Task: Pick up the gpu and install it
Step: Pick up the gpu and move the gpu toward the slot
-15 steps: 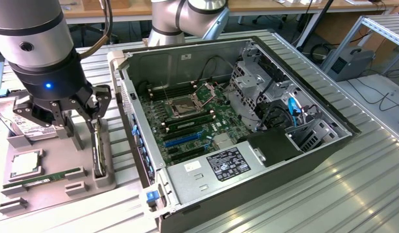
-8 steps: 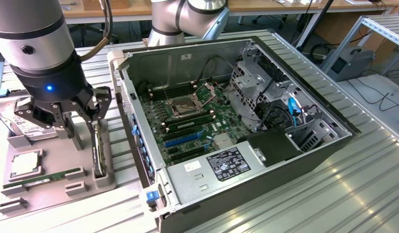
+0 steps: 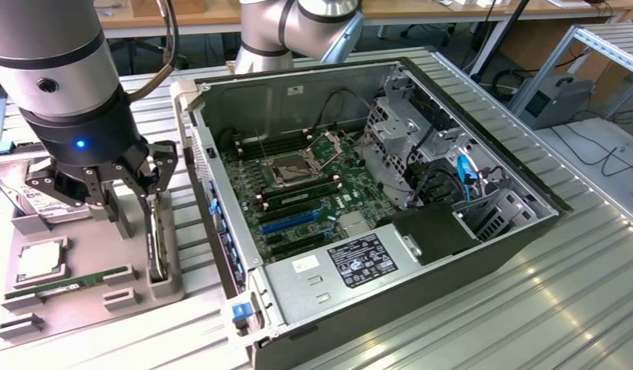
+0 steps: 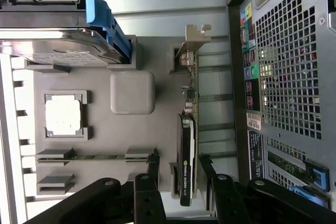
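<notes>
Over the tray (image 4: pixel 105 145), my gripper (image 4: pixel 178 169) hangs part open, empty, straddling the gpu (image 4: pixel 187 129). It looks light, stiff and fragile, best held by its flat faces.

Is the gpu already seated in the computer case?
No, the gpu stands on edge in the tray, outside the case.

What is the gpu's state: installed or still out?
Still out. The gpu stands on edge in the gray tray, outside the case, by the open claw.
</notes>
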Controlling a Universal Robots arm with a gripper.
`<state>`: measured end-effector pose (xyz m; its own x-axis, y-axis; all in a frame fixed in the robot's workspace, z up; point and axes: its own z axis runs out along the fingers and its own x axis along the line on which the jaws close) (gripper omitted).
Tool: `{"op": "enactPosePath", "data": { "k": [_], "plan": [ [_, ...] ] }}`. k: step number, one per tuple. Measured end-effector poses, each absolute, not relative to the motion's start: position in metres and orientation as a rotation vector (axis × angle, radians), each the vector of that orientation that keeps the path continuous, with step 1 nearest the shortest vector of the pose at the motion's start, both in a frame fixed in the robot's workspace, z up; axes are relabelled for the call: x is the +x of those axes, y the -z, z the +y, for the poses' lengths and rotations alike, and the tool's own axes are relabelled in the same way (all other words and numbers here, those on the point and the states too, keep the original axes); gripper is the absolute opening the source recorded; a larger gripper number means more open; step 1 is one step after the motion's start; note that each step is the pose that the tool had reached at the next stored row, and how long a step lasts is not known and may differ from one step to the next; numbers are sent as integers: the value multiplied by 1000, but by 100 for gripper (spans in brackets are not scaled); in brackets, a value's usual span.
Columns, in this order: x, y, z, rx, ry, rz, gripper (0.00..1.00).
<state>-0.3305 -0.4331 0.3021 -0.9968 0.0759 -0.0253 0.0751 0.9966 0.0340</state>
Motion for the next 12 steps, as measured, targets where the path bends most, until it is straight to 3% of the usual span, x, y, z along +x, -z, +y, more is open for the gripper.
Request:
{"op": "enactPosePath", "data": {
  "k": [12],
  "plan": [
    [-330,-295,-433,118,-51,3112,42]
  ]
}}
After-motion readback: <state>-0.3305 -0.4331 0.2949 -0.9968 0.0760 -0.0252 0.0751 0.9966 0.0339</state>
